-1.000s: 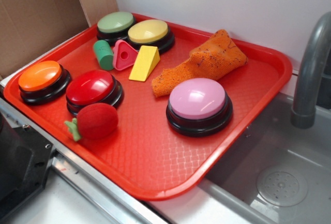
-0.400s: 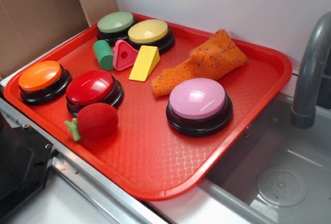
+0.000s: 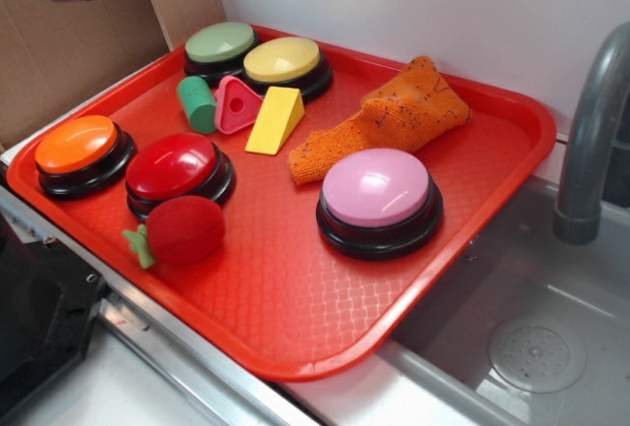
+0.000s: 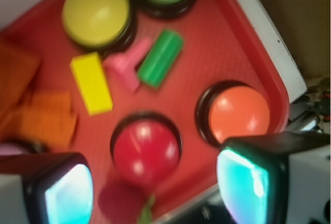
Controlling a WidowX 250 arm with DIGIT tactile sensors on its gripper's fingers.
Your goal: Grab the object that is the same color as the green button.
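Cylinder (image 3: 197, 103), green like the green button (image 3: 220, 43), looked light, stiff and matte; best gripped across its round sides. The pincer (image 4: 155, 182) stood wide, empty, high above.

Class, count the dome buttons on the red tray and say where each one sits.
5. Green button and yellow button sit at the far edge, orange button and red button near the left, pink button centre-right. None seems hidden.

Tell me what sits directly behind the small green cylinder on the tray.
Behind the green cylinder sits the green button on its black base, with the yellow button beside it. The tray floor under the cylinder is covered and unseen.
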